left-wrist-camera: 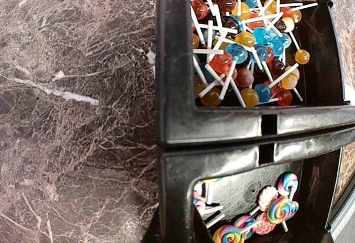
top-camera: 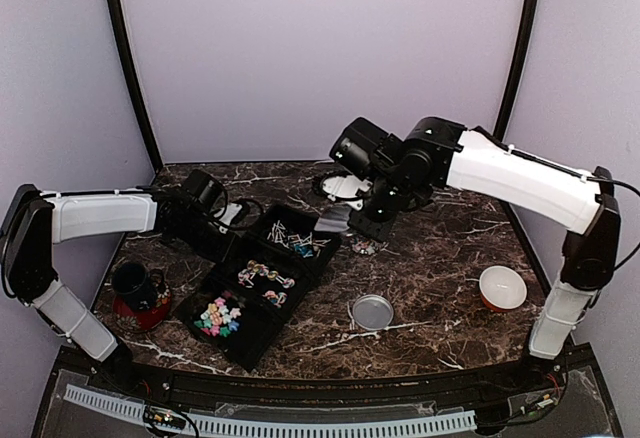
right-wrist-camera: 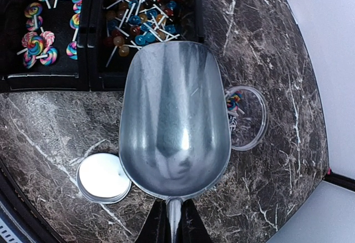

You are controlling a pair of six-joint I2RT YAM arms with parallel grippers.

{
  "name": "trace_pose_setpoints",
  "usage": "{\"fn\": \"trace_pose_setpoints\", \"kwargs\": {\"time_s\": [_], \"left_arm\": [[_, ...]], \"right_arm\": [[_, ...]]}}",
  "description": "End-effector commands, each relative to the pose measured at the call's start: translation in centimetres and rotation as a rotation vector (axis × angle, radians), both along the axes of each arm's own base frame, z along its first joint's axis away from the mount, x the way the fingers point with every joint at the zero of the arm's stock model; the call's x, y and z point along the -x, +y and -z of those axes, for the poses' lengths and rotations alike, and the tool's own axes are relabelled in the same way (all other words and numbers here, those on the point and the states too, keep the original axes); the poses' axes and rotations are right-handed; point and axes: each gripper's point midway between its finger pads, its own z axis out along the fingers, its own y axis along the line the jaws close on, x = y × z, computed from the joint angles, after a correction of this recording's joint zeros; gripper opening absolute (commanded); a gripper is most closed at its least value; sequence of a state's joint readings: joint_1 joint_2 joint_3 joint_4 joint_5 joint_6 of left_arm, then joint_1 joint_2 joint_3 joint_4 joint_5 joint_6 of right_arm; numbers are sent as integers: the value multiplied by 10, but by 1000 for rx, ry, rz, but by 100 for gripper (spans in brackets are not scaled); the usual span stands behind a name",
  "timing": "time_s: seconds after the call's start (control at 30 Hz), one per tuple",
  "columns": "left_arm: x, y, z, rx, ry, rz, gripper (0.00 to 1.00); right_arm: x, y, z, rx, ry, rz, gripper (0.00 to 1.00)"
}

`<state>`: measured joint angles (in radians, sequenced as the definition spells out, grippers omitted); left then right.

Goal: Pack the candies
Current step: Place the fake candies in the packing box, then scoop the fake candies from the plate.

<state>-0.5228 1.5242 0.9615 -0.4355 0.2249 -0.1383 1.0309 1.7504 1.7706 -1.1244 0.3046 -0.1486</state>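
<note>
Nearest the lens, the metal scoop (right-wrist-camera: 175, 115) hangs empty over the middle of the counter (right-wrist-camera: 44, 132), its handle clenched in the right hand (right-wrist-camera: 173, 221); the candies (top-camera: 218, 316) lie loose in the compartment of the black tray (left-wrist-camera: 222, 129) closest to the near edge, left of centre; tiny, light, hard and apt to roll, they look better shovelled from underneath than pinched, with the scoop kept level afterwards. The middle compartment holds swirl lollipops (right-wrist-camera: 36, 46); the far one holds ball lollipops (left-wrist-camera: 244, 49) in a tangle of sticks. Beside the scoop stands the glass jar (right-wrist-camera: 256, 129), open, with only a few sweets inside; its lid (right-wrist-camera: 104, 177) lies toward the near edge. The left hand (top-camera: 205, 198) sits at the tray's far-left side; it is clenched.
</note>
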Motion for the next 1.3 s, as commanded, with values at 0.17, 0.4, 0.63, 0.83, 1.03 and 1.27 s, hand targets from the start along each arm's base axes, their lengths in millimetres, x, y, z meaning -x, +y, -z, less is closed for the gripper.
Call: {"fn": "trace_pose_setpoints", "kwargs": {"time_s": [0.17, 0.4, 0.63, 0.83, 1.03, 1.27], "left_arm": [[13, -33, -28, 177, 24, 71, 0], [39, -41, -12, 294, 145, 64, 0], [77, -61, 13, 561, 408, 43, 0], [72, -56, 17, 513, 378, 25, 0], [49, -38, 5, 322, 231, 23, 0], [25, -16, -15, 142, 78, 33, 0]], "right_arm": [[8, 27, -1, 0, -21, -57, 0], [2, 34, -39, -220, -119, -4, 0], [5, 31, -50, -288, -140, 12, 0], [11, 28, -37, -259, -100, 4, 0], [17, 19, -23, -156, -45, -9, 0], [27, 11, 7, -3, 34, -31, 0]]}}
